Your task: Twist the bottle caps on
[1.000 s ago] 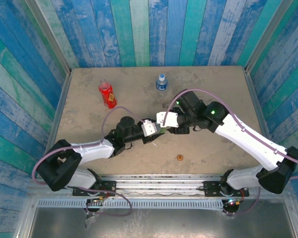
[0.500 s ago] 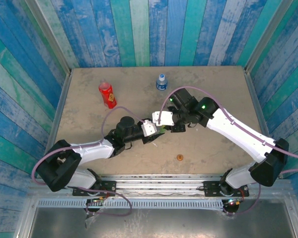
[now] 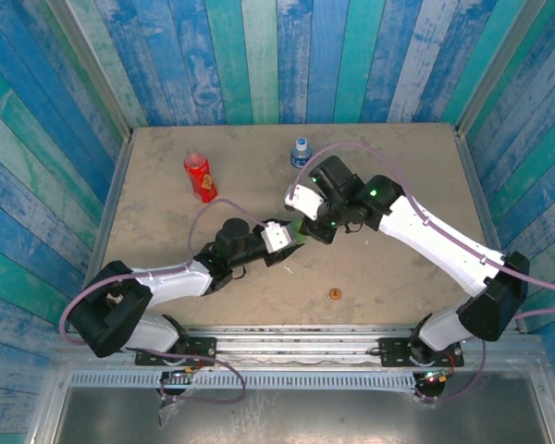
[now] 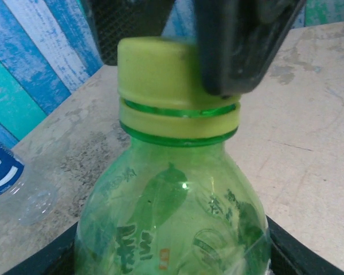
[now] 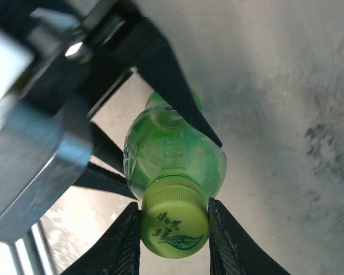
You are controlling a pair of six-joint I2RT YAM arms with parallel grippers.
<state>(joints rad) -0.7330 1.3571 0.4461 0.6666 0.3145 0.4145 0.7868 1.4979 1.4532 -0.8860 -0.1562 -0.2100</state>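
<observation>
Top external: open table [image 3: 407, 157] all round, walls [image 3: 259, 55] well off. R jaws clamped on green cap [image 5: 175, 224]; L jaws clamped round green bottle [image 4: 172, 217].

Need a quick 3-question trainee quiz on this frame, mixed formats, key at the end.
1. True or false: the right gripper is shut on the light green cap.
2. What holds the body of the green bottle? A) the left gripper B) the right gripper C) nothing, it stands free
3. Fill in: the loose cap lying on the table near the arm bases is ___ in colour.
Key: 1 true; 2 A; 3 orange.
</observation>
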